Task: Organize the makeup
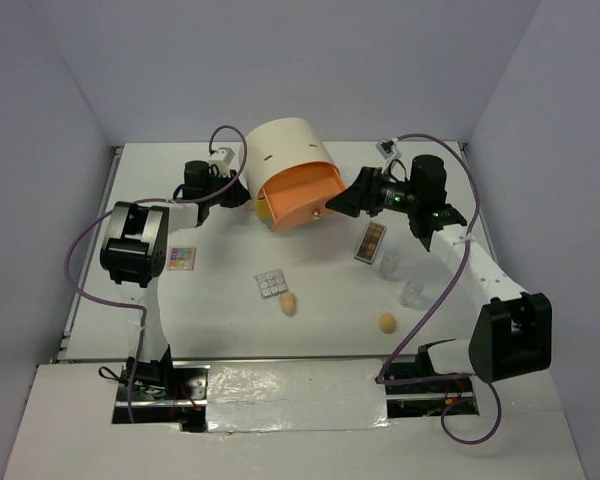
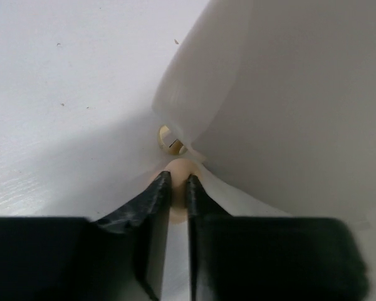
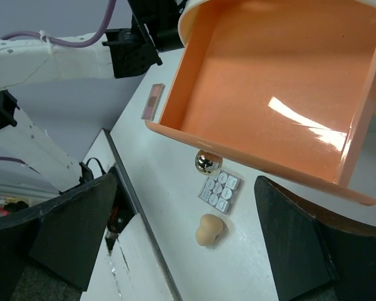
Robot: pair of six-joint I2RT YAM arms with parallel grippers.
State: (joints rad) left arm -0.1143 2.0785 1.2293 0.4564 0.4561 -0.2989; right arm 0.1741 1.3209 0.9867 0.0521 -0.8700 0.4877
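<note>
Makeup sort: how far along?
Early. Done: the drawer is open, nothing in it. In hand: the left gripper straddles a sponge beside the organizer; grip unclear. The right gripper is open, by the drawer. Left: two other sponges, three palettes, two bottles, all on the table.

— What do we see around the table [image 1: 330,335]?
— Three plain walls, pale grey with a little violet: the back wall [image 1: 280,60], the left wall [image 1: 30,150] and the right wall [image 1: 570,150]. They stand close around it.
— And the table itself?
— It is white and matt. Along its near edge lies wrinkled shiny foil [image 1: 290,385], and nearer to us a white board [image 1: 300,455]. Along its left side we notice a grey rail [image 1: 68,325].
— The light?
— Soft and even; we find only weak shadows.
</note>
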